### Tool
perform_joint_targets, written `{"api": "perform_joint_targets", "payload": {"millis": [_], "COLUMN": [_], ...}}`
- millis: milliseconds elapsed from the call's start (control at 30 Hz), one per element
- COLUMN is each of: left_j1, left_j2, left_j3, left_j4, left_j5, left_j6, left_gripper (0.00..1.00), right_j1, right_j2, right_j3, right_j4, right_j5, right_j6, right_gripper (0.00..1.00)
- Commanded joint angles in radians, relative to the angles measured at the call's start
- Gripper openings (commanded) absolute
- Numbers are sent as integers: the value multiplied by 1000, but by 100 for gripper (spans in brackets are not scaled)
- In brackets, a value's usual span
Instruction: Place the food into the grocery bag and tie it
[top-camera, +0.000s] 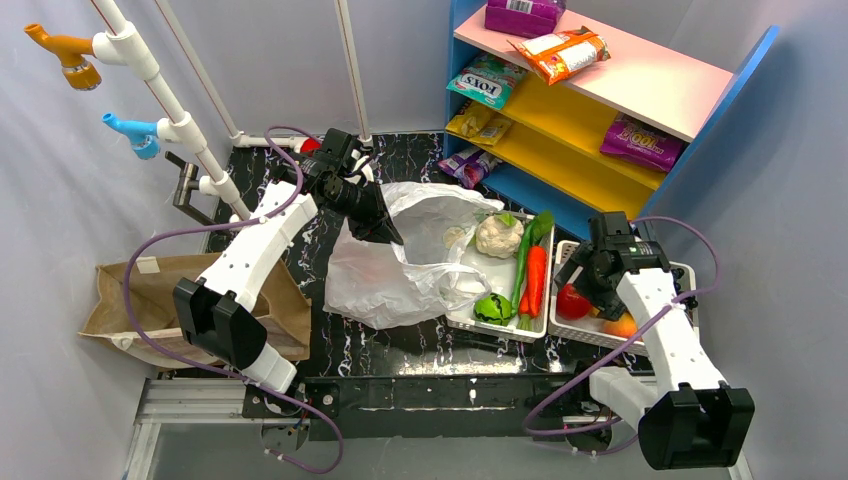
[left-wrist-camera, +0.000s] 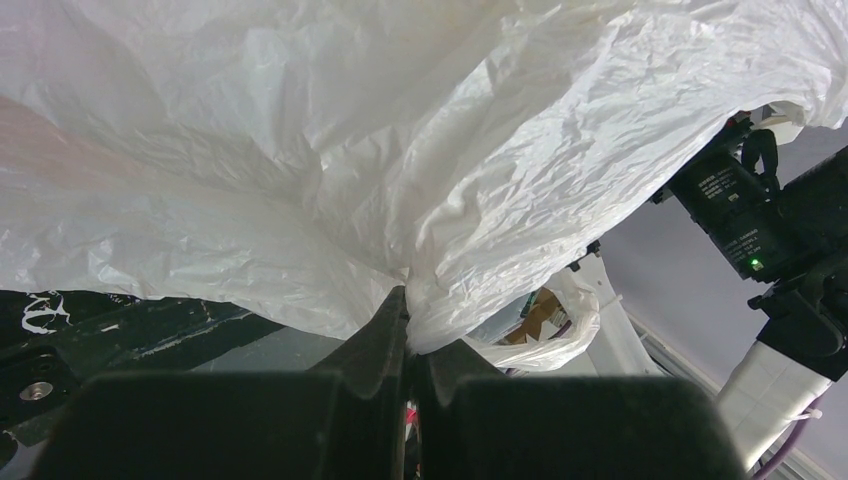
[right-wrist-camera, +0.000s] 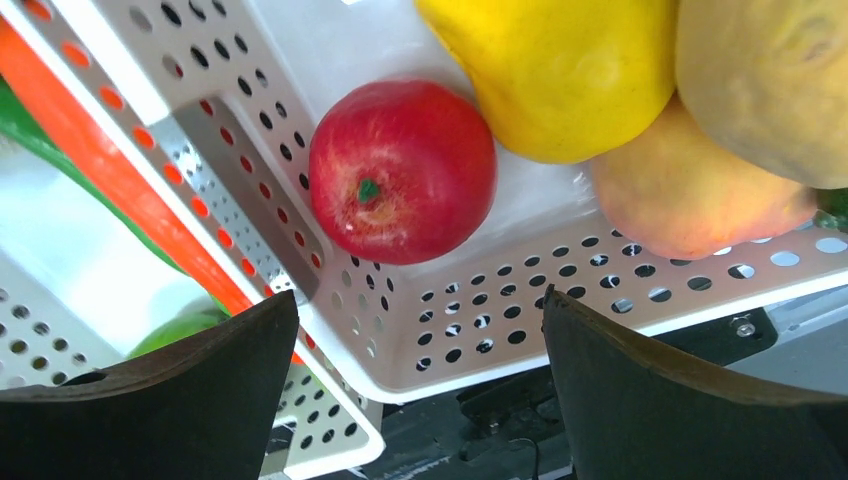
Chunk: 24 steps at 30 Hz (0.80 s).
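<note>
The left jaws are shut tight on a gathered fold of the grocery bag (top-camera: 400, 270), which lies slumped on the worktop (top-camera: 400, 345); the right jaws stand wide apart above the red apple (right-wrist-camera: 402, 172), which lies in a white perforated basket (right-wrist-camera: 480, 300) well to the right of the bag, just beside a yellow fruit (right-wrist-camera: 560, 70). The film is thin and slick, so the pinched fold may slip or tear and let the mouth collapse. The apple lies close to the basket wall and its neighbour, so a descending jaw may strike either and knock the round apple aside.
</note>
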Motion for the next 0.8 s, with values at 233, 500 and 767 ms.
{"api": "perform_joint_targets", "payload": {"millis": [233,500,767], "left_j1": [-5,-5,-5], "left_j2": [-27,-33,-40], "left_j3": [5,-4,-6], "left_j4": [-32,-31,-30], "left_j5": [9,12,6], "left_j6": [10,9,10], "left_gripper": [0,0,0], "right_j1": [-101,-165,-171], "right_j2": [8,30,112], "right_j3": [-51,-76,-106], "right_j4": [90,162,219], "right_j5": [-30,-58,-63], "right_j6": [100,106,104], "right_gripper": [98,98,98]}}
